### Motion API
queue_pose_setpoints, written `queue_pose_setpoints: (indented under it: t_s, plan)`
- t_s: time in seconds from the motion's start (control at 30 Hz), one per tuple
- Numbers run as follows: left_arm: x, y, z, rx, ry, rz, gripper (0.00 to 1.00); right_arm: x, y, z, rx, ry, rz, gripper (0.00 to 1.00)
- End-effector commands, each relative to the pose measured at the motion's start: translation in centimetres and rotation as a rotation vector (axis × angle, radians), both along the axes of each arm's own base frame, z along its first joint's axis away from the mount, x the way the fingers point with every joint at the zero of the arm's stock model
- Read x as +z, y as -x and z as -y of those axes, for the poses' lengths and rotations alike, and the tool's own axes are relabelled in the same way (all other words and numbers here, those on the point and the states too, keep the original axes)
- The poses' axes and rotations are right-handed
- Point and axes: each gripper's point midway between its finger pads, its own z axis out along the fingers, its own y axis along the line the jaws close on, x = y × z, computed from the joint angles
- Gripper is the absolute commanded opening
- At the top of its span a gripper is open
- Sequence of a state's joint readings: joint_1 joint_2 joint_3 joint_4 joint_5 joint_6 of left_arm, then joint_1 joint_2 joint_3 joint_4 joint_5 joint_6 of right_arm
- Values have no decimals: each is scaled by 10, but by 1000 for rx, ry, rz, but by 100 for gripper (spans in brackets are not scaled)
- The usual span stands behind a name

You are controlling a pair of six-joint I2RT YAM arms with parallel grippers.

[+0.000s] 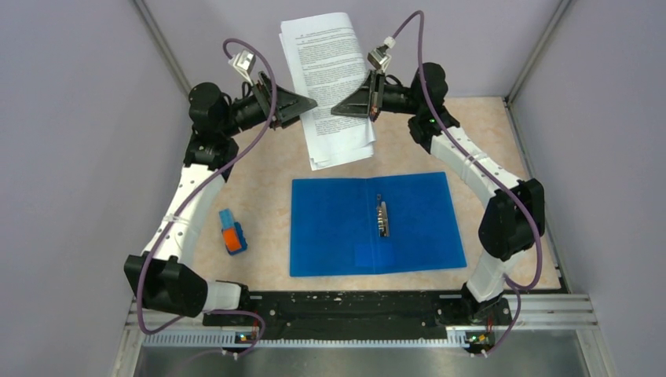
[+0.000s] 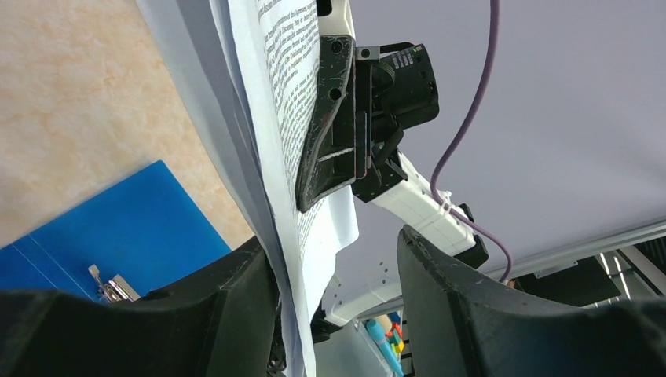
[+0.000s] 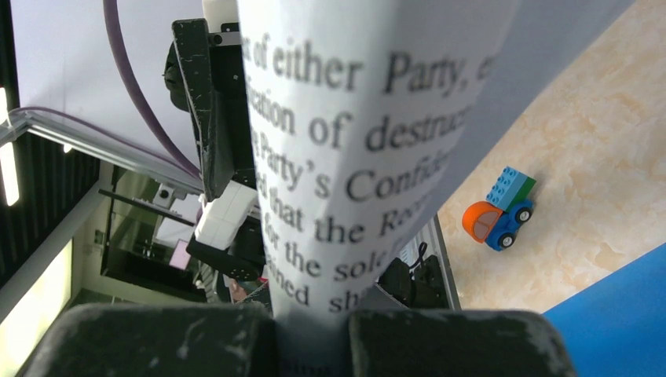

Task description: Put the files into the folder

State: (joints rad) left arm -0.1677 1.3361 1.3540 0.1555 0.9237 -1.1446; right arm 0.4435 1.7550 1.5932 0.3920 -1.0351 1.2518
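There is one blue folder and one small orange-and-blue toy truck. The files form one sheaf of several sheets; their exact number cannot be told.

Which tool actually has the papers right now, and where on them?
The right tool pinches the papers at their right-hand edge. The left tool stands open around the opposite edge.

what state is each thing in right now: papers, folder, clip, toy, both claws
files: held up off the table, roughly level, not in the folder
folder: lying open and flat on the table
spine clip: bare, no paper under it
toy truck: on the table left of the folder, untouched
right claw: shut on the files
left claw: open, files' edge between its fingers
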Motion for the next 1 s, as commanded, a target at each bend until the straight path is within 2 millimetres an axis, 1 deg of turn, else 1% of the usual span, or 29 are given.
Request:
queue_pose_setpoints:
  t_s: [0.0, 0.23, 0.53, 0.63, 0.7, 0.73, 0.8, 0.83, 0.87, 0.9, 0.93, 0.97]
  plan:
    - [17, -1, 3, 4, -3, 86, 60, 38, 23, 6, 15, -40, 122, 0]
    - [19, -7, 8, -5, 2, 94, 59, 37, 27, 7, 23, -36, 128, 0]
    - [19, -15, 15, -1, -2, 104, 46, 30, 29, 8, 21, -13, 130, 0]
    - [16, -19, 19, -5, -15, 97, 36, 25, 30, 9, 13, 5, 126, 0]
    - [12, -22, 22, -6, -27, 89, 27, 21, 29, 10, 3, 21, 131, 0]
    - [9, -23, 22, -5, -34, 85, 25, 19, 30, 10, -2, 31, 133, 0]
    - [5, -26, 23, 2, -55, 83, 14, 12, 29, 11, -20, 63, 136, 0]
    - [2, -28, 24, 8, -69, 82, 5, 9, 27, 13, -37, 83, 147, 0]
    - [-1, -29, 23, 18, -92, 83, 0, 5, 26, 16, -57, 108, 154, 2]
    - [-4, -29, 21, 31, -128, 80, 0, 2, 24, 20, -88, 131, 172, 10]
    - [-6, -28, 19, 44, -166, 95, 0, -5, 20, 26, -127, 168, 190, 22]
    - [-1, -25, 17, 58, -204, 135, 0, -6, 15, 35, -172, 189, 201, 37]
